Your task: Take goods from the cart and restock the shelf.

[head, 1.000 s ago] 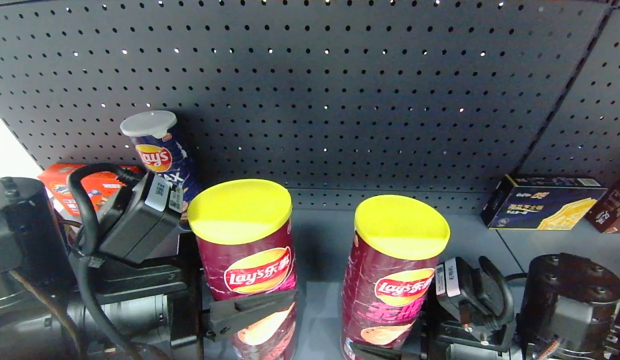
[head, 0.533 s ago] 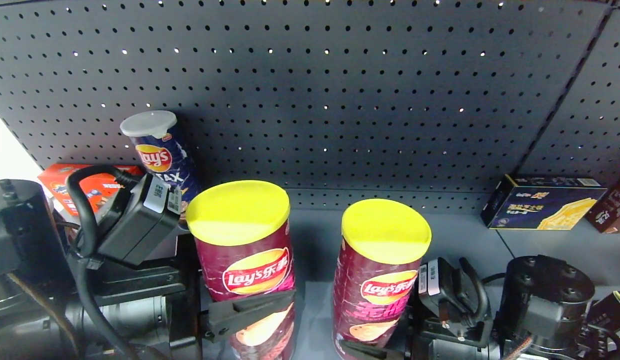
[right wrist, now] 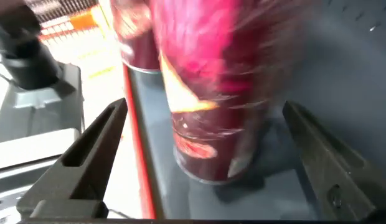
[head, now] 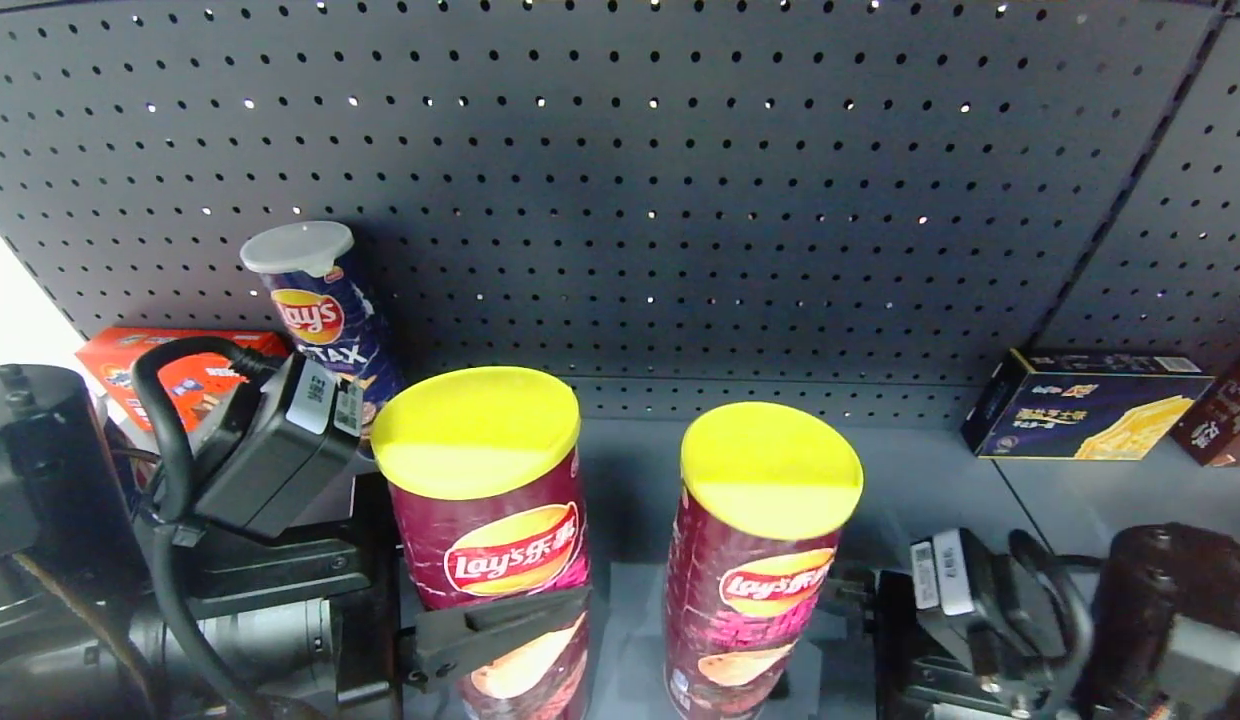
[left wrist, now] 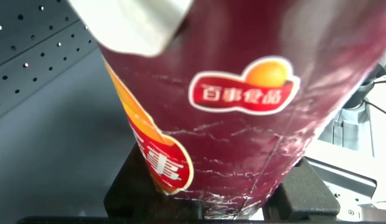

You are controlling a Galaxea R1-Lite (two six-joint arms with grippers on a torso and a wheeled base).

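I'm watching the right gripper (right wrist: 205, 107) backing off, jaws wide, leaving the right can (head: 755, 590) standing free near the shelf (head: 910, 480) front edge, while the left gripper (head: 500, 625) is still clamping the left can (head: 500, 550) beside it, so one's placed, one's pending.

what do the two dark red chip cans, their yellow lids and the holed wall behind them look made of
Chip cans: likely cardboard tubes under a glossy printed wrap; the print catches light.
Yellow lids: probably soft plastic, smooth and matte, with a moulded rim.
Back wall: looks like painted sheet metal, dark matte, punched with even rows of holes.
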